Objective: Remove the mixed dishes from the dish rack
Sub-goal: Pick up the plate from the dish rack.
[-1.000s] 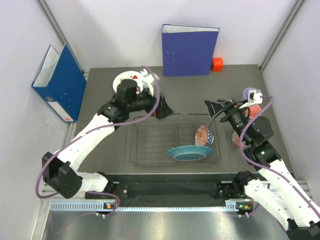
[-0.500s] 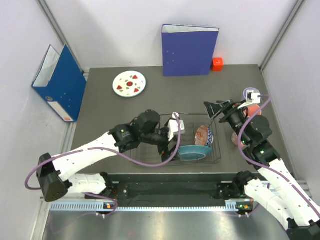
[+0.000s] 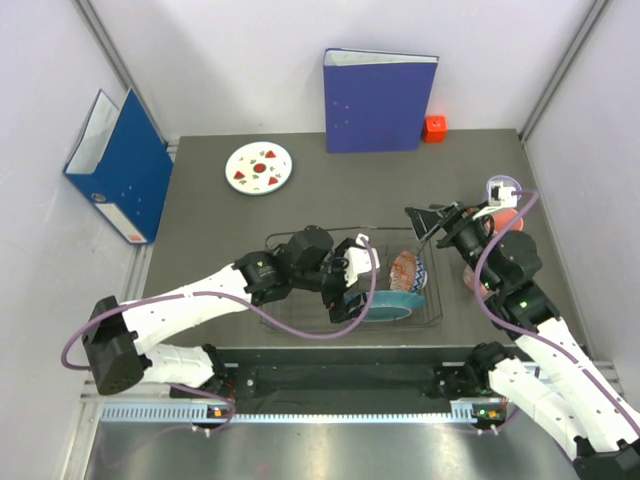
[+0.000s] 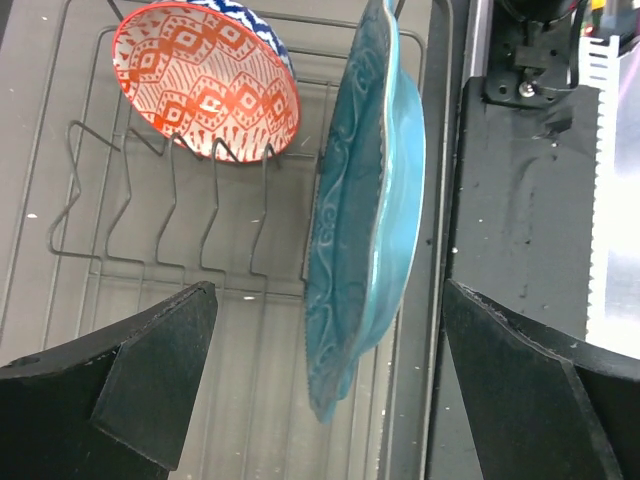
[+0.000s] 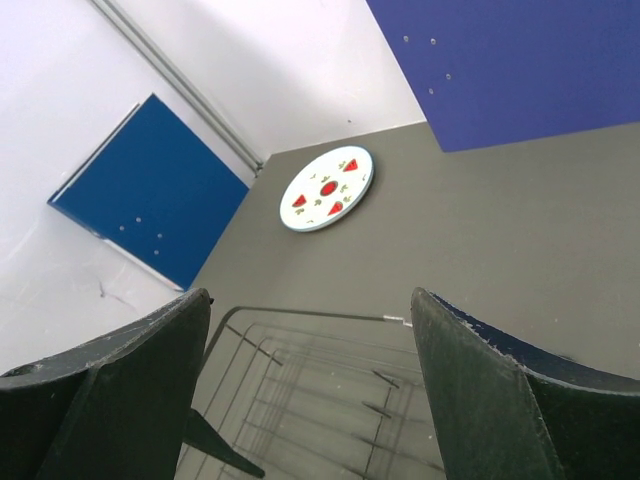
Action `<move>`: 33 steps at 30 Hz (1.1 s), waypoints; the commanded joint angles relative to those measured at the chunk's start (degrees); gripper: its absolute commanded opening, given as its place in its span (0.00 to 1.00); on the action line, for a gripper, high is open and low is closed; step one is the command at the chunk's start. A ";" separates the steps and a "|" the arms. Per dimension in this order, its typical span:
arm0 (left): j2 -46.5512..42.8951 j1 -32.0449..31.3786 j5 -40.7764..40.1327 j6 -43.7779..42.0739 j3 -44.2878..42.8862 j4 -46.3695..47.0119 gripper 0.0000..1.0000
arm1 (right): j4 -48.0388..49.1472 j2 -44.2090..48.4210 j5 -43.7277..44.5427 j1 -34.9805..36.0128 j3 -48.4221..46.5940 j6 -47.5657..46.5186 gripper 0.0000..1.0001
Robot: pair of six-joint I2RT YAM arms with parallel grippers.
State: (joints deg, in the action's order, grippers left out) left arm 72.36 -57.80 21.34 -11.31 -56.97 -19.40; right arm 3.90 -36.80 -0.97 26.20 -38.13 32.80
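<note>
1. The left claw [image 4: 327, 300] sits low over the dish rack [image 3: 290, 320] with its jaws spread wide. One finger is on each side of the teal plate [image 4: 365, 200], and both are clear of it (nothing is gripped).
2. The teal plate stands on edge in the slots at the lower right of the rack in the top view, close beside the rack's near rim wire.
3. The small red-and-blue patterned bowl [image 4: 205, 80] leans on the dividers at the upper left of the left wrist view, near the plate but apart from it.
4. The right claw [image 5: 310, 300] hovers above the rack's far right corner, jaws wide with nothing between them.
5. The white plate with red watermelon marks [image 3: 259, 167] lies flat on the bench [image 3: 200, 220] at upper left, well apart from the rack's far rim and near the leaning blue binder [image 3: 115, 170].
6. The lavender cup [image 3: 499, 187] and the pink cups [image 3: 470, 279] stand by the bench's right edge (partly hidden by the right arm).
7. The upright blue binder [image 3: 378, 100] and the small red cube [image 3: 434, 127] stand along the far edge.
</note>
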 commanded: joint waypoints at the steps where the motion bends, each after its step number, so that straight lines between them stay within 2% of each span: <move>1: 0.15 -0.03 0.18 -3.01 -2.36 2.96 0.99 | 1.46 0.59 -0.61 0.52 0.51 -0.45 0.81; 5: 2.87 -0.12 2.29 -2.66 -1.92 3.05 0.98 | 1.64 0.32 -0.52 0.52 0.60 -0.45 0.81; 14: 6.30 -0.12 4.50 -1.70 0.28 6.65 0.88 | 1.20 0.50 -0.35 0.52 0.95 -0.72 0.80; 17: 6.31 -0.12 4.76 -1.52 0.28 7.27 0.80 | 1.20 0.41 -0.35 0.52 0.86 -0.72 0.80; 18: 6.39 -0.12 4.93 -1.52 0.19 7.27 0.74 | 1.11 0.41 -0.35 0.52 0.95 -0.72 0.80; 22: 5.69 -0.12 5.20 -1.52 -0.33 6.57 0.62 | 1.11 0.50 -0.17 0.61 1.04 -0.63 0.80; 24: 5.43 -0.12 5.11 -1.78 -0.69 6.13 0.61 | 1.37 0.41 -0.17 0.52 1.13 -0.54 0.80; 27: 5.07 -0.03 5.02 -1.87 -0.69 5.95 0.46 | 1.63 0.50 -0.26 0.52 1.39 -0.36 0.80; 28: 5.07 -0.12 4.94 -1.96 -0.69 5.86 0.36 | 1.72 0.41 -0.26 0.52 1.30 -0.36 0.80; 31: 5.16 -0.12 5.11 -2.05 -0.69 5.60 0.19 | 1.46 0.58 -0.26 0.52 1.30 -0.36 0.80; 32: 5.25 -0.12 5.11 -2.22 -0.77 5.60 0.04 | 1.37 0.67 -0.26 0.52 1.22 -0.36 0.80; 33: 5.16 -0.12 4.94 -2.22 -0.77 5.25 0.00 | 1.37 0.76 -0.26 0.52 1.13 -0.45 0.80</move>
State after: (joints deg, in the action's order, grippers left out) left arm 78.94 -58.28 29.89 -13.13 -56.82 -16.38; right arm 3.33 -36.80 -1.15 26.20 -36.36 32.73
